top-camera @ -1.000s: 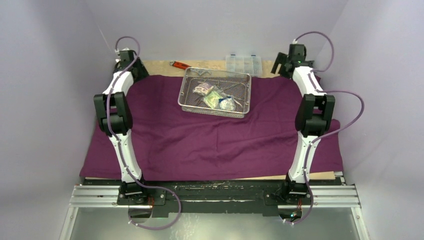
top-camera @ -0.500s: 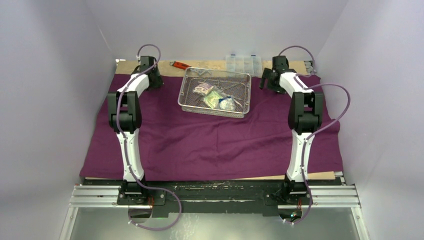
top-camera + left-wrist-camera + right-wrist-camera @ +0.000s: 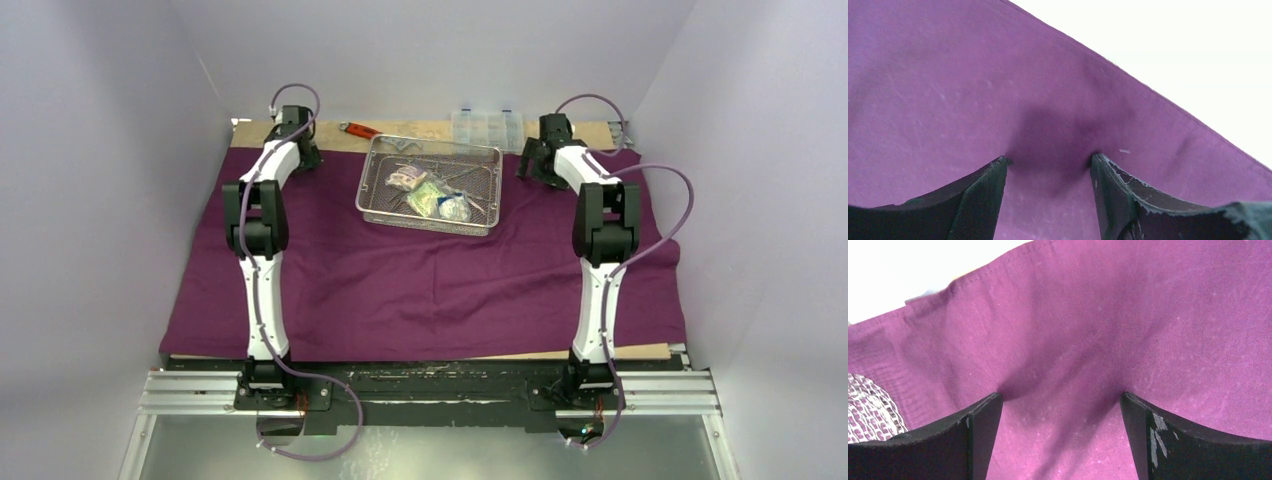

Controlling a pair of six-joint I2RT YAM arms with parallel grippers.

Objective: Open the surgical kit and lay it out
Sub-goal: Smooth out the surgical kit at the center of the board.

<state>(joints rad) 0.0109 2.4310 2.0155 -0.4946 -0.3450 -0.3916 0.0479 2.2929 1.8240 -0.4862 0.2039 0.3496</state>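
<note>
Across the table a large dark-purple cloth (image 3: pixel 420 270) is spread open and lies mostly flat, with soft wrinkles near the middle and its far edge stopping short of a strip of bare wooden board (image 3: pixel 425 129). On the far half of the cloth, roughly midway between my two arms, sits a rectangular silver wire-mesh tray (image 3: pixel 425 223). Inside it are three small clear packets (image 3: pixel 430 195) bunched together, and some thin steel instruments (image 3: pixel 403 147) that are too small to tell apart. My left gripper (image 3: pixel 1049 159) is reached out to the far left part of the cloth, pointing down at the fabric near its far hem. Its fingers are parted and nothing is between them. The tips are very close to the cloth, but I cannot tell if they touch it. My right gripper (image 3: pixel 1060 396) is at the far right part of the cloth, just to the right of the tray, whose mesh corner shows at the lower left of my right wrist view. Its fingers are spread wide and grasp nothing, with the tips low over the fabric near the hem. On the bare board behind the tray lie a red-handled wrench (image 3: pixel 358 129) to the left and a clear plastic compartment box (image 3: pixel 487 128) to the right.
</note>
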